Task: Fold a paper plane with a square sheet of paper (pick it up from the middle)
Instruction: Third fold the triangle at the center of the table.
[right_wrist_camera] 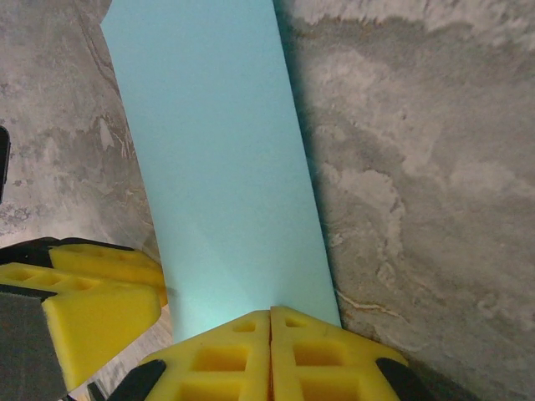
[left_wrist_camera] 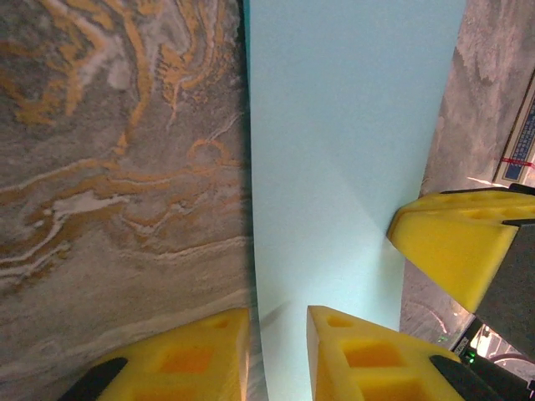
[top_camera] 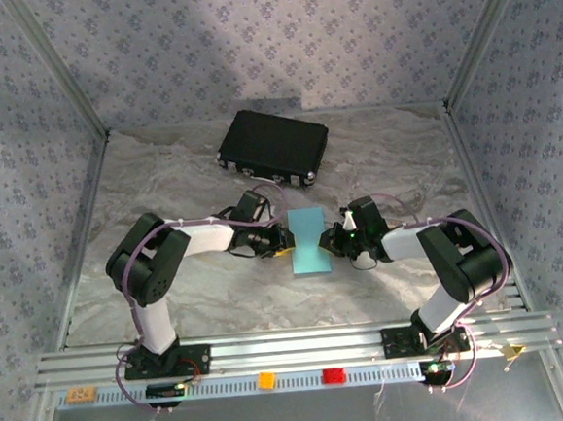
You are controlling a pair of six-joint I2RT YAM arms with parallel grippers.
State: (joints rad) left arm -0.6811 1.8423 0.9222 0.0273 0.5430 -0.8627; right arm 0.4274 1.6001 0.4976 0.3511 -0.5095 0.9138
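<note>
Now, at the centre of the top view, the square sheet of paper (top_camera: 310, 240) sits mid-desk (top_camera: 200, 295), just below the black case (top_camera: 274, 146). The right pincer (right_wrist_camera: 270, 355) is clamped tight on one edge, likely anchoring it. The left pincer (left_wrist_camera: 278, 355) straddles the opposite edge, jaws slightly apart and not gripping yet, probably so 2 holds can lift it evenly.
</note>
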